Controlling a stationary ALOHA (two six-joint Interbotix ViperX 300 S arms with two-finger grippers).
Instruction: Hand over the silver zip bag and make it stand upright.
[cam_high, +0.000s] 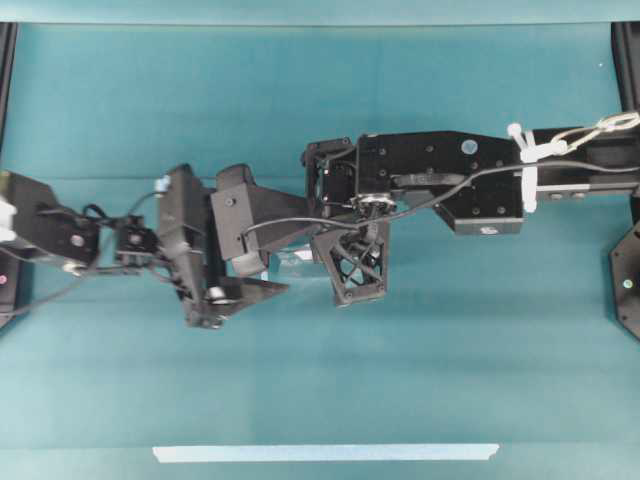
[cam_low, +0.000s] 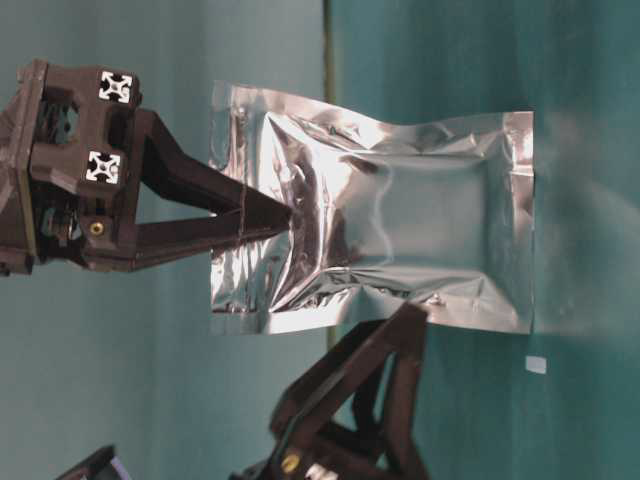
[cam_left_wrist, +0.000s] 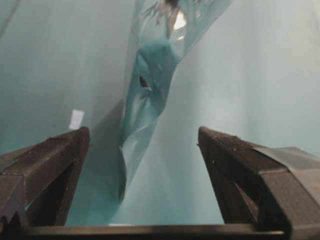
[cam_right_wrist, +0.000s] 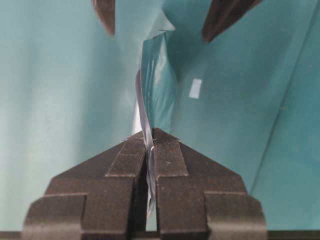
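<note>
Pinching the silver zip bag edge-on – right gripper clamped tight, left gripper wide open, empty.

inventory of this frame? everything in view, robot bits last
silver zip bag: 1, shiny crinkled silver foil, off the table at mid-scene, pinched at one end by the right hand, the rest hanging free between the left hand's open fingers
tape strip: 1, pale blue, flat on the table along the near edge in the overhead view
small white tag: 1, white, on the table surface, apart from the bag
table: 1, teal cover, under everything
right hand: 1, black, shut on the bag's edge
left hand: 1, black, open, one finger either side of the bag, not touching it
</note>
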